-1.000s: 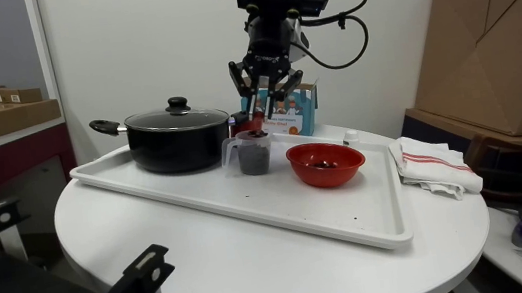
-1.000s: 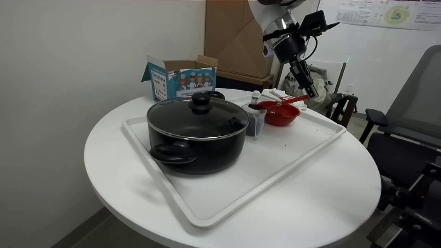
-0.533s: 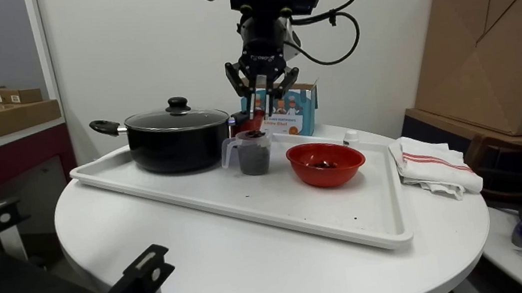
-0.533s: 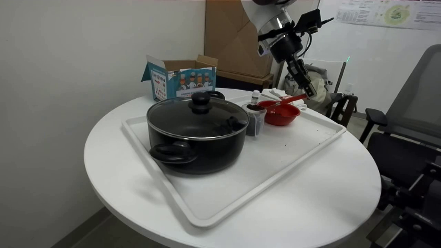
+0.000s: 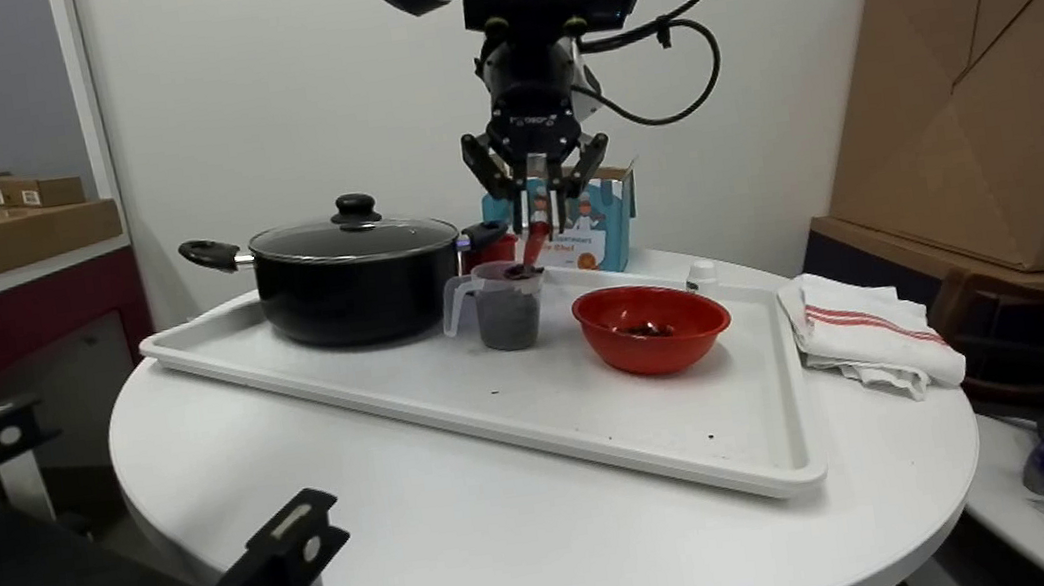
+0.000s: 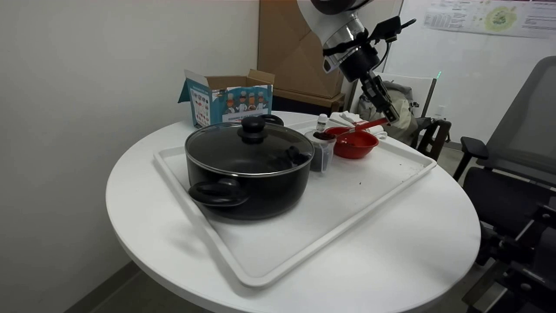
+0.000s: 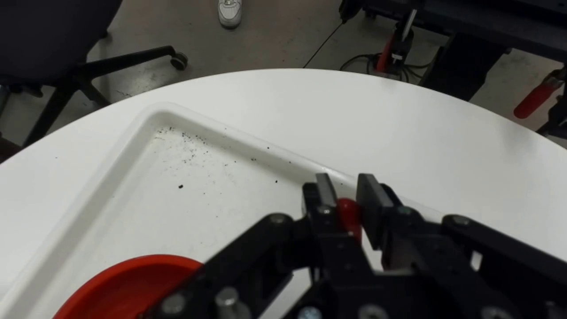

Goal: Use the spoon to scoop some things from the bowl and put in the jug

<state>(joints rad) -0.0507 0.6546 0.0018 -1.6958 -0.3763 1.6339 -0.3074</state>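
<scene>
My gripper (image 5: 543,228) is shut on the red handle of the spoon (image 5: 536,243), also seen in an exterior view (image 6: 369,124) and between the pads in the wrist view (image 7: 350,215). The spoon's head, with dark pieces, is at the top of the jug (image 5: 507,320), a cup with a clear handle and dark grey lower part, also seen in an exterior view (image 6: 320,156). I cannot tell whether the head is inside or just above the rim. The red bowl (image 5: 656,351) stands beside the jug with dark pieces inside; its rim shows in the wrist view (image 7: 133,266).
A black lidded pot (image 5: 360,289) stands close beside the jug on the white tray (image 5: 457,412). A small white-capped bottle (image 6: 322,121), a blue box (image 5: 608,221) and a folded towel (image 5: 870,328) are near. Dark crumbs (image 7: 186,146) lie on the tray.
The gripper has turned so its fingers hang more upright and its tips have shifted slightly right in an exterior view. The spoon's head has turned with it and lowered slightly at the jug's top.
</scene>
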